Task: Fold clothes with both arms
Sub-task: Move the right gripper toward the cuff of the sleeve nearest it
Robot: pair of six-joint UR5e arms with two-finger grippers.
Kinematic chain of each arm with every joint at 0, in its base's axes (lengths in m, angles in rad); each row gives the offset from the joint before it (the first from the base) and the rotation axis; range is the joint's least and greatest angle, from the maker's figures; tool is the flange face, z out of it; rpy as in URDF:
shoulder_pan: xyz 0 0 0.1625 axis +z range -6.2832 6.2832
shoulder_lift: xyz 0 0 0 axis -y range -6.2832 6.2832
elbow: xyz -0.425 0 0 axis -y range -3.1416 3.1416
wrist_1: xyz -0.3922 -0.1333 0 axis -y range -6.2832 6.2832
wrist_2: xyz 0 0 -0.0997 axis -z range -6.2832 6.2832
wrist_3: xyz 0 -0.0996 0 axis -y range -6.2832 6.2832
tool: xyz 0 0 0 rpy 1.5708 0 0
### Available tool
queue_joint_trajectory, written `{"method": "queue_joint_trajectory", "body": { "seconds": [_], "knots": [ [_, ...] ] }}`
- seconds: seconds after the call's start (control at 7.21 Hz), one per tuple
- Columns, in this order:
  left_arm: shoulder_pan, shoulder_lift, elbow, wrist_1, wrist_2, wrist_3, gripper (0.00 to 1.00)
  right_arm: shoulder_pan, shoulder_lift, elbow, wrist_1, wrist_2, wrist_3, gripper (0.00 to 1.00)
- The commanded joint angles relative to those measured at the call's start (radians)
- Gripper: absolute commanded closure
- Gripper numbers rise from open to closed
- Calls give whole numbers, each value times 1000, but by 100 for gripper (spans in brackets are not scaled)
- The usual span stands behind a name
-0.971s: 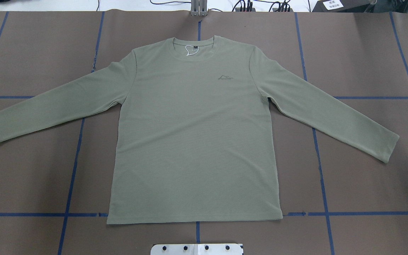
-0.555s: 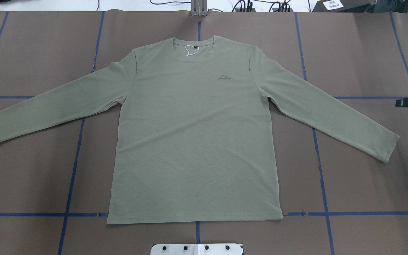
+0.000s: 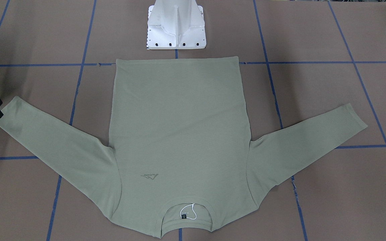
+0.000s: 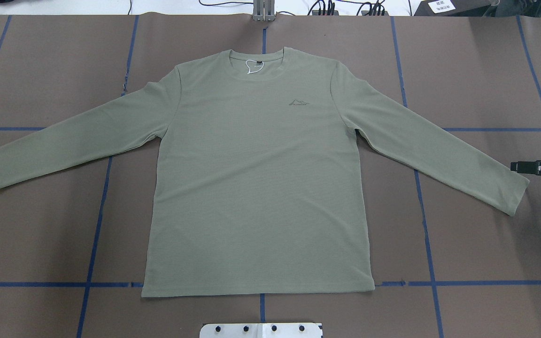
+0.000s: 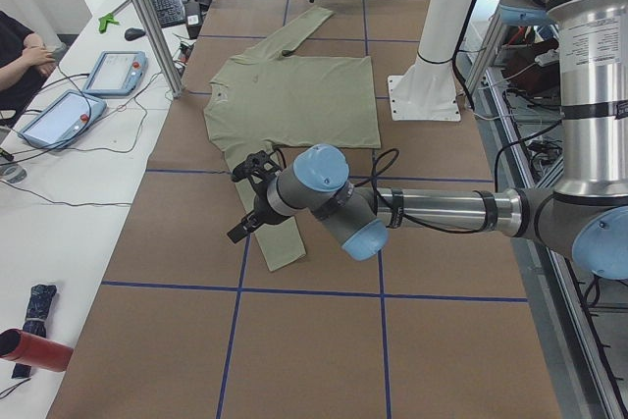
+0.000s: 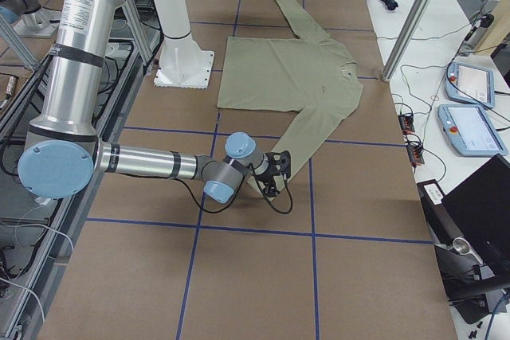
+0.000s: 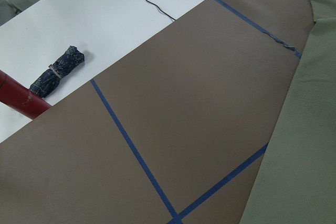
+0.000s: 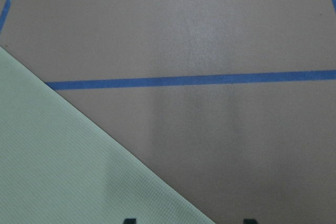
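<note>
– Listing the shirt [image 4: 256, 188]: where?
– Flat, front up, on the brown surface [image 4: 477, 244], sleeves spread.
– And the right claw [image 4: 514, 166]?
– Mine: fingers spread; it has moved nearer, now just beside the right cuff [image 4: 517, 195].
– And the left claw [image 5: 243, 225]?
– Near the left sleeve [image 5: 280, 247]; spread or pressed, cannot tell.

Chest logo [image 4: 300, 103]: on the shirt [image 4: 256, 197] we see a mountain outline over a line of tiny letters we cannot read.
Neck label [image 3: 184, 216]: black, its white print too small for us.
White card [image 4: 444, 5]: dark print, top right of the overhead view, illegible.
Arm sticker [image 5: 595, 42]: lines of print on the left arm's [image 5: 432, 211] upright tube, unreadable to us.
</note>
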Motion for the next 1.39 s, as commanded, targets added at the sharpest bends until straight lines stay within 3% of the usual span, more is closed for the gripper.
{"method": "queue_joint_trajectory", "body": {
  "seconds": [0.0, 0.42, 1.25],
  "knots": [
    [0, 0, 1, -1, 1, 1, 0, -20, -2, -18, 8, -22, 1, 30],
    [0, 0, 3, -1, 1, 1, 0, -22, 3, -97, 97, -22, 4, 34],
    [0, 0, 12, -1, -1, 7, 0, -40, 6, -99, 96, -22, 4, 37]
  ]
}}
